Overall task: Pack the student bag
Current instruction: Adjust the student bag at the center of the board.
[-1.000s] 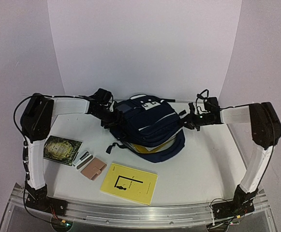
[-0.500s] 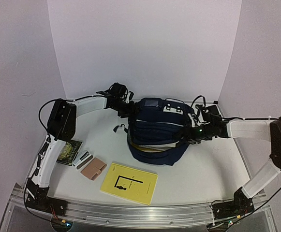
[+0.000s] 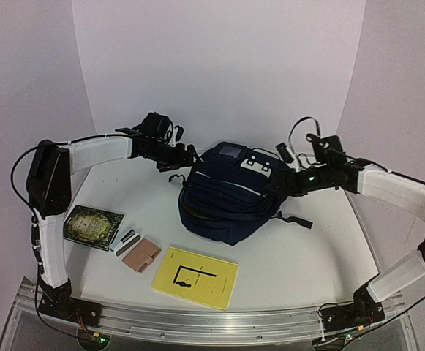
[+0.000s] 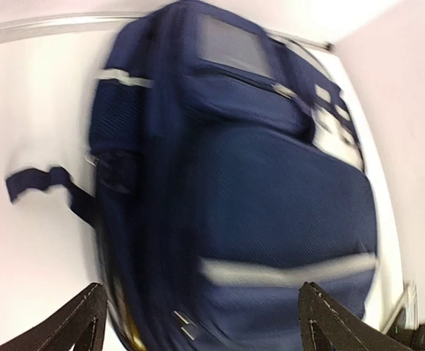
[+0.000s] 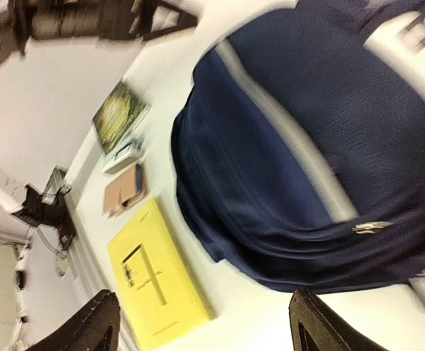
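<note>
L fingers (image 4: 86, 322) & R fingers (image 5: 99, 327) both spread wide, nothing held, one close at each side of large dark navy fabric backpack (image 3: 223, 197). Backpack lies mid-rear on white worktop (image 3: 314, 256).

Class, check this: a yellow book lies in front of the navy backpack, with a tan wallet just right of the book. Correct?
No. The top external view shows the tan wallet just left of the yellow book, not right. The book does lie in front of the navy backpack.
</note>
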You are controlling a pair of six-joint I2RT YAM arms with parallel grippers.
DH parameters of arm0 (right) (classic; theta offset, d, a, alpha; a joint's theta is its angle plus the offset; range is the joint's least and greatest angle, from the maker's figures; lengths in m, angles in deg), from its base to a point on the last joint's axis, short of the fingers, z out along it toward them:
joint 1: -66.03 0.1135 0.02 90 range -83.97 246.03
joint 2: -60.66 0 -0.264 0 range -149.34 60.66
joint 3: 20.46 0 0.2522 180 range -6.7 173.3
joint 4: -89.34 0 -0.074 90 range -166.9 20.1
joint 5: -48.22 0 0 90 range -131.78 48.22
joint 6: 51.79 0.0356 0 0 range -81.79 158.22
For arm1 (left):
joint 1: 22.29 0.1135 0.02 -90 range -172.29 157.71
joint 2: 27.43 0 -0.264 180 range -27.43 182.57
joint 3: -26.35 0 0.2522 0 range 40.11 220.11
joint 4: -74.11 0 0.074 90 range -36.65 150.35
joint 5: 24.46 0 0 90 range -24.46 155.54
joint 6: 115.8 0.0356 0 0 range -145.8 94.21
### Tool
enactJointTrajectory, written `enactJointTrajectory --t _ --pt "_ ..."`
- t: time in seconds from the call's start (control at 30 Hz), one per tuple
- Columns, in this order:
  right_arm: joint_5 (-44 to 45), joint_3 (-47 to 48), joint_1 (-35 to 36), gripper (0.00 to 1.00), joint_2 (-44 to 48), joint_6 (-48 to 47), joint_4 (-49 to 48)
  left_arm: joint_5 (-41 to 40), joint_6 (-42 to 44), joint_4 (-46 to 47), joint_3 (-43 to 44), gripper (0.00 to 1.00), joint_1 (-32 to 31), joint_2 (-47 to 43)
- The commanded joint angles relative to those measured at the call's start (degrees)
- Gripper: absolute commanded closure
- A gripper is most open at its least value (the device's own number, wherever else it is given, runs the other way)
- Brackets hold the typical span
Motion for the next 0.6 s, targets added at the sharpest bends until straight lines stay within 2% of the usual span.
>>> enactJointTrajectory --t 0.0,0.1,0.2,0.33,0.43,0.57 --pt "4.27 -2.53 -7.89 0.25 1.81 -12.44 6.40 1.35 3.70 1.94 -5.47 0.12 -2.51 -5.19" --pt "5.59 -1.14 -10.87 0.28 -3.04 -14.76 6.90 -1.52 7.32 1.31 -7.39 0.13 -6.65 -6.41" --pt "4.82 1.27 -11.99 0.25 -10.61 -14.45 8.00 -4.24 6.79 -1.20 -7.69 0.13 -9.38 -6.20" --pt "1.79 2.92 -12.20 0.18 -16.91 -15.03 7.60 -4.23 0.73 0.24 -13.17 0.13 -9.53 -7.39" --pt "-2.29 4.66 -12.15 0.18 -21.74 -13.78 5.24 -3.82 -2.30 1.63 -16.62 0.12 -9.53 -6.27" --pt "-6.34 3.48 -9.61 0.20 -25.45 -10.42 0.17 -2.53 -3.05 3.29 -15.64 0.12 -9.06 -1.50"
